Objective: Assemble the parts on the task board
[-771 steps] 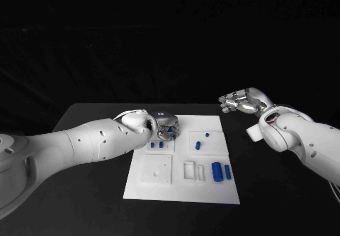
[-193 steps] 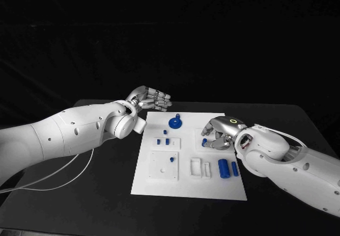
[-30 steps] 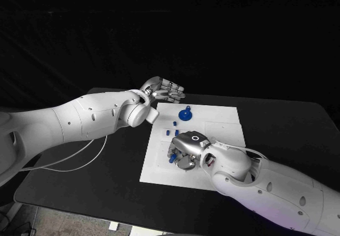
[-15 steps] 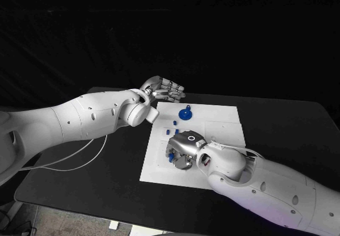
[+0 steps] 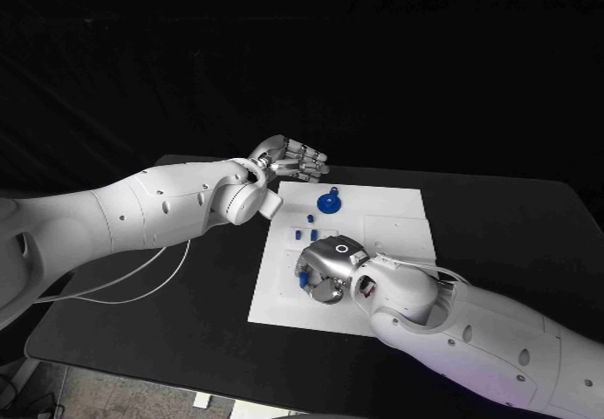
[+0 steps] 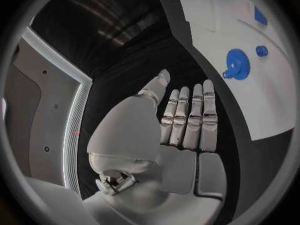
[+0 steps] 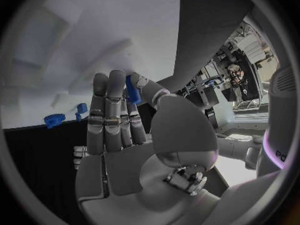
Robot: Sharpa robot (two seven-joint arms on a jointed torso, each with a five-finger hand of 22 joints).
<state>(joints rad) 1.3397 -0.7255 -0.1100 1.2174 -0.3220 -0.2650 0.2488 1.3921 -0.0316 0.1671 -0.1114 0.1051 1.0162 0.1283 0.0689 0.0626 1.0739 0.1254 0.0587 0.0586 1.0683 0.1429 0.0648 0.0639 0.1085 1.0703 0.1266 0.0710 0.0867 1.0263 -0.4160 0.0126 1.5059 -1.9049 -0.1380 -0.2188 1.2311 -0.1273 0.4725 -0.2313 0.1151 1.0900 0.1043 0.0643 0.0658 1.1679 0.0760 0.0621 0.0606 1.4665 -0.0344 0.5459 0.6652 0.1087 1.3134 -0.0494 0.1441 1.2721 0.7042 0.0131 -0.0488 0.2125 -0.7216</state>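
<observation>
The right hand (image 5: 325, 269) pinches a small blue part (image 7: 132, 93) over the task board (image 5: 401, 218); a tilted entry could jam it. The left hand (image 5: 290, 160) hangs open, fingers straight, beyond the board.

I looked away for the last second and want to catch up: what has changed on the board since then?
Little has changed. The right robot hand has barely moved, low over the task board, and keeps pinching a small blue part. The left robot hand stays raised and empty beyond the board; the blue gear has not moved.
</observation>
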